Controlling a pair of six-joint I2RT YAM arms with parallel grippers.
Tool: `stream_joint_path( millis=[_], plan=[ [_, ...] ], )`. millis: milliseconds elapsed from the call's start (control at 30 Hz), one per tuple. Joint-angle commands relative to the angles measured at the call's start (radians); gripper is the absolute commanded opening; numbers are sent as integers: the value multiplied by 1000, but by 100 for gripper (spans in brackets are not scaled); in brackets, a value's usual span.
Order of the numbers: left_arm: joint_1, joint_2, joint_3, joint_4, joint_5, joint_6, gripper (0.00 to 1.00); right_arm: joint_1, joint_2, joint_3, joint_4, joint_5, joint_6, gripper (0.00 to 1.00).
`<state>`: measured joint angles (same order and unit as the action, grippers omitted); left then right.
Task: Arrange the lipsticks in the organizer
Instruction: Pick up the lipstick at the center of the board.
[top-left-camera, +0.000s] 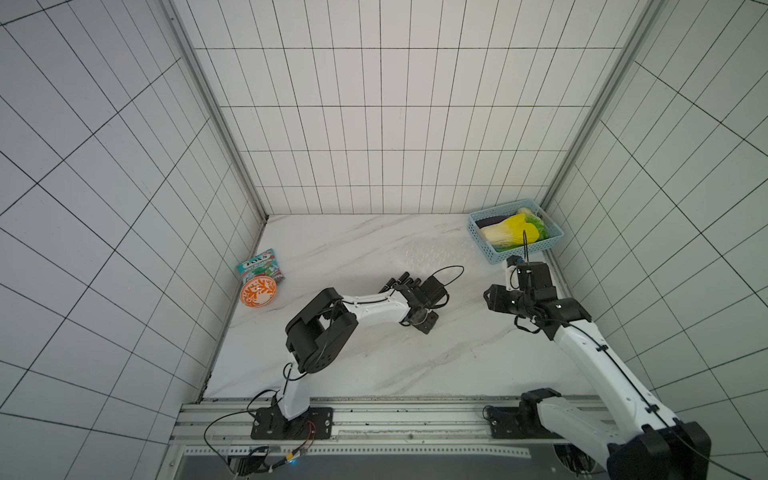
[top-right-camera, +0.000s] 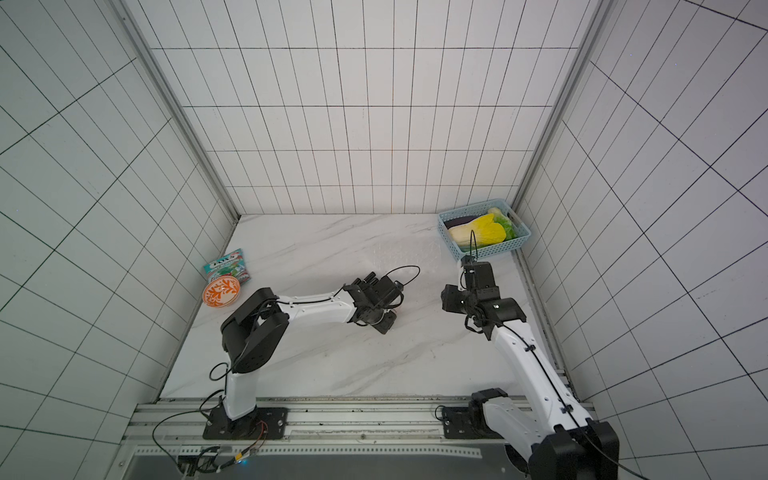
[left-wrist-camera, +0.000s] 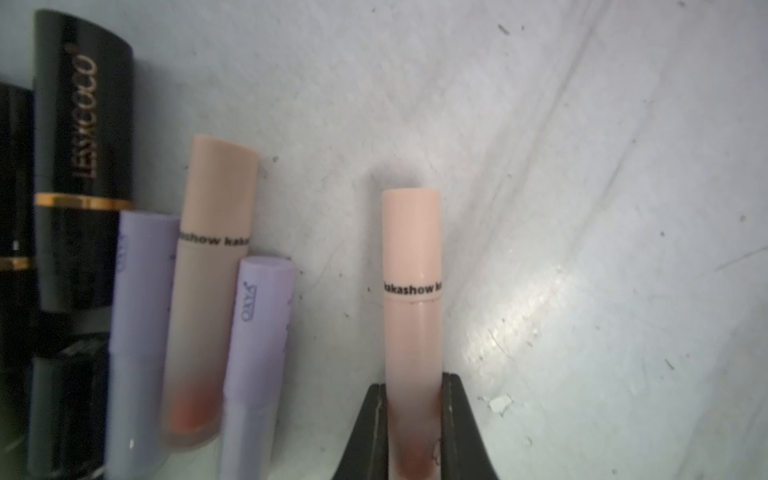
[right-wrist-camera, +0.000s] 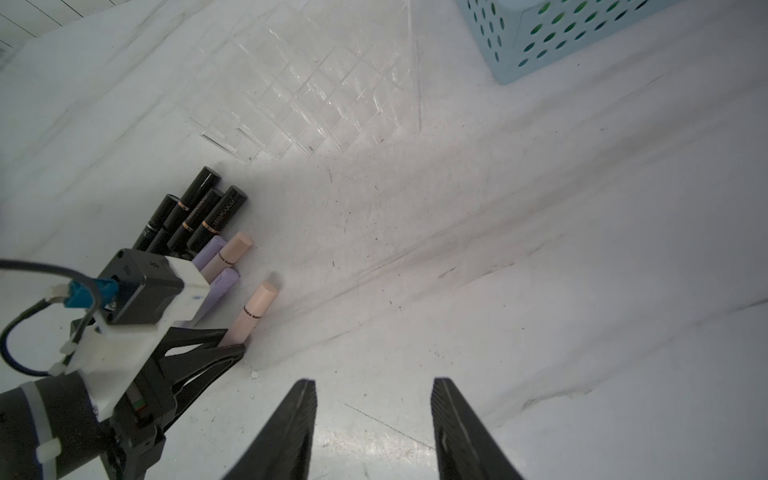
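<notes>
- In both top views you see the black lipsticks (top-left-camera: 398, 280) (top-right-camera: 369, 277) only as dark ends projecting past the left arm's wrist. The lighter tubes and the left fingertips are hidden beneath that wrist.
- In a top view the organizer (top-left-camera: 432, 255) is no more than a faint glint on the table (top-left-camera: 353, 365). The right wrist view resolves it as a clear grid of square slots (right-wrist-camera: 316, 95), just beside the blue basket (right-wrist-camera: 519, 50).
- The left wrist view shows the grasp. The left gripper (left-wrist-camera: 414, 415) is clamped on the pale pink tube (left-wrist-camera: 411, 291), with one finger on each side of its tinted base end.
- The right wrist view confirms this from the side: the left gripper (right-wrist-camera: 235, 349) holds the pale pink tube (right-wrist-camera: 258, 309) low at the table. You cannot tell whether the tube touches the surface.
- The long axis of the pale pink tube runs straight out from the fingers. Its cap end points away from the gripper, roughly toward the organizer, and its lettered band faces up.
- The tube lies roughly parallel to the others but set apart from them. The beige tube (left-wrist-camera: 212, 270), the lavender tubes (left-wrist-camera: 257, 353) and the black lipsticks (right-wrist-camera: 199, 208) lie packed side by side on the table, outside the organizer.
- The right gripper (right-wrist-camera: 374, 415) is released. Its jaws stand apart over bare table with nothing between them, well clear of the lipsticks.
</notes>
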<state>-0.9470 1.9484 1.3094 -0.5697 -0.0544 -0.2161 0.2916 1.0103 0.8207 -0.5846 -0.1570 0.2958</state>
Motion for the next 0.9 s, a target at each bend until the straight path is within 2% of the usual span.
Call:
stream_joint_path(
  millis=[0,67,233,400,567,700,867],
  plan=[
    [-19,-162,-51,-2,0,22,11,-11,-33,30,-56,-147,2,59],
    [-28,-238,-88,-6,15,36,11,-11,-44,52,-79,-242,-3,65],
    [-66,-410,-123,-79,18,70,11,-11,-59,69,-84,-473,11,68],
    [-88,-558,-149,-103,89,94,12,-1,-79,14,99,-714,139,66],
    [-109,-643,-162,-121,125,115,12,47,-78,45,136,-822,164,63],
    [-129,-676,-157,-137,126,115,13,99,-65,55,139,-854,160,62],
    [-143,-685,-159,-139,129,118,13,170,-62,26,218,-870,209,57]
  ],
)
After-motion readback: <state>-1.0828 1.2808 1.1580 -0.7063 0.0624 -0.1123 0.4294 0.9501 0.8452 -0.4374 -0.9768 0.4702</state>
